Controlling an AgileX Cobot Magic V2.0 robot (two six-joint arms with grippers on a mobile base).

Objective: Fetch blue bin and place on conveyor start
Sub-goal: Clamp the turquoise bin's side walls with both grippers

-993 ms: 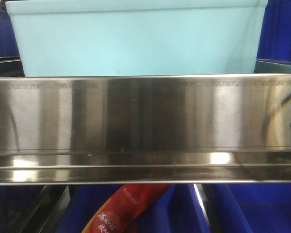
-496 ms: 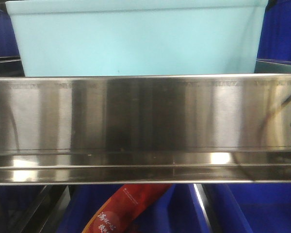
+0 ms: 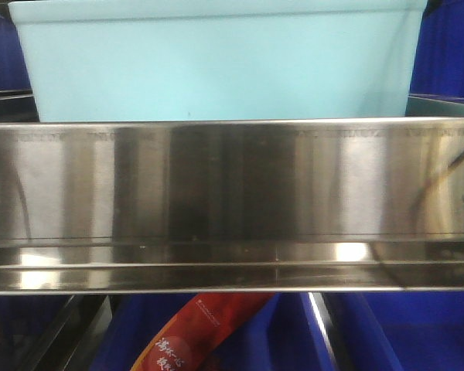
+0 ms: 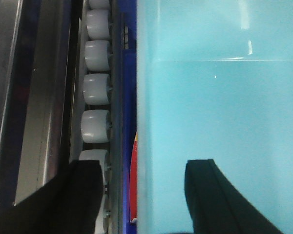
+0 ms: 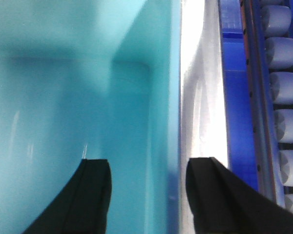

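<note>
The pale turquoise blue bin [image 3: 216, 66] stands on the stainless-steel rack [image 3: 232, 193], filling the top of the front view. In the left wrist view my left gripper [image 4: 144, 165] is open and straddles the bin's left wall [image 4: 142, 97]: one finger is outside over the rollers, the other inside the bin [image 4: 219, 97]. In the right wrist view my right gripper [image 5: 149, 163] is open and straddles the bin's right wall [image 5: 173, 97]: one finger is inside the bin [image 5: 63, 97], the other outside. The conveyor start is out of view.
Rows of grey rollers [image 4: 96, 87] run beside the bin on the left and also on the right [image 5: 283, 87]. Dark blue crates [image 3: 448, 46] flank the bin. A red packet [image 3: 193, 328] lies in a blue crate below the rack.
</note>
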